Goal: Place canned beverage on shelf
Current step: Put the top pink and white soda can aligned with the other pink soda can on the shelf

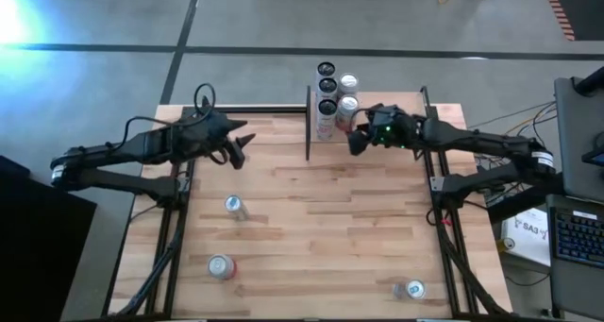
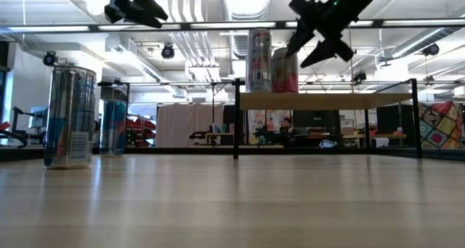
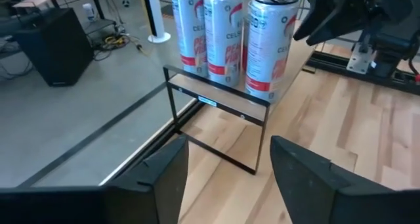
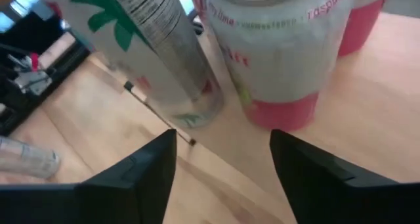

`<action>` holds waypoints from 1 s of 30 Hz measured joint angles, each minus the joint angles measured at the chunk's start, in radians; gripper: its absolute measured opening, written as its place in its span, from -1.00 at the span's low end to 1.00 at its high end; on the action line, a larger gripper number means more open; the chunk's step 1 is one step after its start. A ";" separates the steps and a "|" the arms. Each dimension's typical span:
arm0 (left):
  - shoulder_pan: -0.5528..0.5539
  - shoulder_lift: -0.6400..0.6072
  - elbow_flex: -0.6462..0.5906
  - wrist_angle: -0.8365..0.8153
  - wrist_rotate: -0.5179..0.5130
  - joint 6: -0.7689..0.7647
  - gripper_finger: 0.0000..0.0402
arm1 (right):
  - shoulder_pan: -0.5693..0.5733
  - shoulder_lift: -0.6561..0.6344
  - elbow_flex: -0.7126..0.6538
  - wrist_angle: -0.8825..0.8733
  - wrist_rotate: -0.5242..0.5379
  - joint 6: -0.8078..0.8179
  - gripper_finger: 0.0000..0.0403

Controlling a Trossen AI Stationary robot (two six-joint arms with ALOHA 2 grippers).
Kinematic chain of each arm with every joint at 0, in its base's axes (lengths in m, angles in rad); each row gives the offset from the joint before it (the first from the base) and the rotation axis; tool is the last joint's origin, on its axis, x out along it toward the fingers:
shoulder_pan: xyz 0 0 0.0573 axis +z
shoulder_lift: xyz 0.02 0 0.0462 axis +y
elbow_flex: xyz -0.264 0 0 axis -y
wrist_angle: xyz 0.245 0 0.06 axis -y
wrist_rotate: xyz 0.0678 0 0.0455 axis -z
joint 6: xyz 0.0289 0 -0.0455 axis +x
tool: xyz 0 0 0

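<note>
high view: five cans (image 1: 329, 95) standing on shelf (image 1: 377, 103) at desk's far edge
left: three cans (image 1: 234, 206) waiting near front
right tool (image 1: 357, 138): hovering beside shelf, jaws apart, empty
left tool (image 1: 241, 147): jaws apart, empty

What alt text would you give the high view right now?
Five cans stand on the small shelf at the table's far edge, the right gripper open beside them. The left gripper hangs open over the table, where three more cans wait near the front.

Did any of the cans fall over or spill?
No. The cans on the shelf stand upright in a tidy cluster, and the three loose cans on the table look upright too. No liquid shows anywhere. Nothing stands out.
</note>
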 joint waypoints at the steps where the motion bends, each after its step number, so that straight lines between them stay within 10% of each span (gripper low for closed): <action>1: 0.004 0.000 0.000 0.000 0.000 0.000 -0.06 | 0.000 0.003 -0.013 0.033 0.001 0.002 0.12; 30: 0.114 0.000 0.000 0.045 0.051 0.045 -0.39 | -0.172 0.013 -0.117 0.241 -0.066 -0.008 -0.03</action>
